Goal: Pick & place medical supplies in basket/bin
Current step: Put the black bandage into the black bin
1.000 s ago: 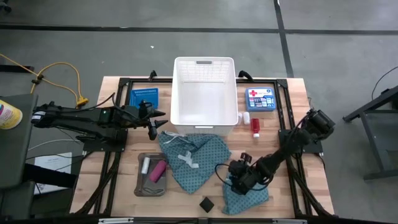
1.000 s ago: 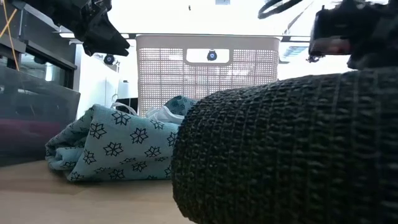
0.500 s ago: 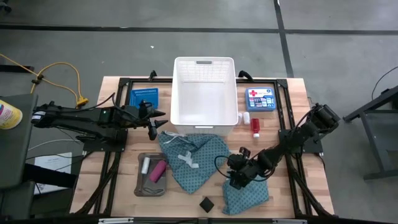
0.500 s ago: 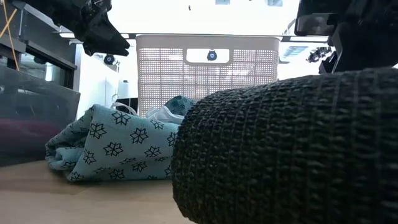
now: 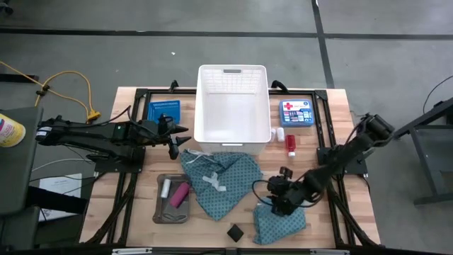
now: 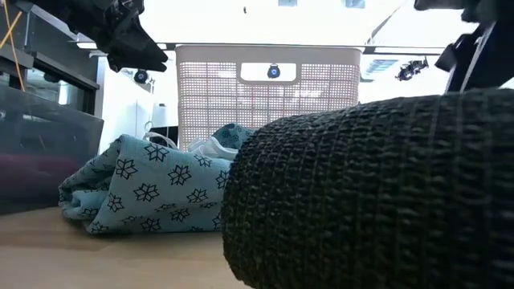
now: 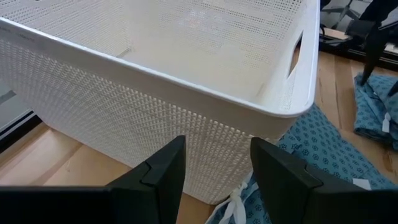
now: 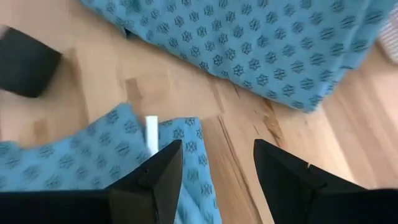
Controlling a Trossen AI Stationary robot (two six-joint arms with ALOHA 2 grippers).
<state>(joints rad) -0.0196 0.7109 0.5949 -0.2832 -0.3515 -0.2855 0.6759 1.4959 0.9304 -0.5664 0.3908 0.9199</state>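
The large teal dotted cloth [image 5: 219,180] lies crumpled in front of the white slotted basket [image 5: 232,106], its white ties [image 5: 212,180] on top. A smaller teal cloth [image 5: 279,221] lies near the table's near edge with a white tie [image 8: 151,134]. My right gripper [image 5: 271,204] [image 8: 214,149] is open and hovers over that cloth's far edge. The black block [image 5: 235,231] [image 8: 25,68] sits on the wood beside it. A pink cylinder [image 5: 180,195] and a white tube [image 5: 166,188] lie in the grey tray [image 5: 160,212]. My left gripper [image 5: 178,139] [image 7: 214,146] is open by the white basket's left near corner.
The blue mesh basket [image 5: 164,110] stands left of the white basket. On its right lie the flat blue box with a red cross [image 5: 296,113] and small red-and-white pieces [image 5: 290,144]. Bare wood shows between the two cloths [image 8: 186,93]. The black block fills the low view's foreground [image 6: 369,193].
My right arm has swung its elbow toward the table's right edge, and its gripper has shifted a little to the right over the small cloth. In the low view the arm has risen toward the top right corner. Cloths and block lie as before.
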